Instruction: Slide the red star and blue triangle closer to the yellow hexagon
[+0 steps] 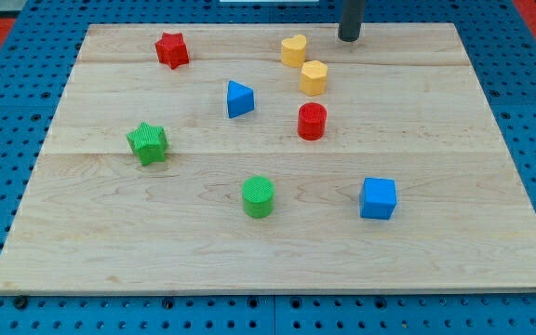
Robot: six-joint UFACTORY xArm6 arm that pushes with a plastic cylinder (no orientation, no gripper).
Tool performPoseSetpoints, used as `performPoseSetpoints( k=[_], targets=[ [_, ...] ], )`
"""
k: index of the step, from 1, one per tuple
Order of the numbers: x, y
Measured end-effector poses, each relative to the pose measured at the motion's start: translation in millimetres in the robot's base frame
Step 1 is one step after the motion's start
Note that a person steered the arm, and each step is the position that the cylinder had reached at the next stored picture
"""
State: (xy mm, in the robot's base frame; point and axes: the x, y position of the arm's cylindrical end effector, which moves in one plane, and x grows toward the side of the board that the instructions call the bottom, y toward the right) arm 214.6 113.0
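progress: 0 of 2 done, by my read | red star block (171,49) top-left, blue triangle block (239,99) mid-board, both apart from yellow hexagon block (313,77) | my tip (348,37) at top edge, right of hexagon, touched nothing, no grip.

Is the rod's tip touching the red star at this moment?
No: my tip sits at the view's top edge, far right of the red star.

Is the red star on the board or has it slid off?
On. The red star sits inside the wooden board's top-left corner, clear of both edges.
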Motion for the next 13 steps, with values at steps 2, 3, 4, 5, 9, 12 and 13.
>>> performPoseSetpoints(
  k=[2, 3, 4, 5, 9, 12, 13],
  targets=[
    [-20.5, -123.8],
    [-7.1, -191.5],
    [-23.3, -277.5],
    [43.1, -253.5],
    [106.0, -211.4],
    [220.0, -156.9],
    [220.6, -171.1]
  ],
)
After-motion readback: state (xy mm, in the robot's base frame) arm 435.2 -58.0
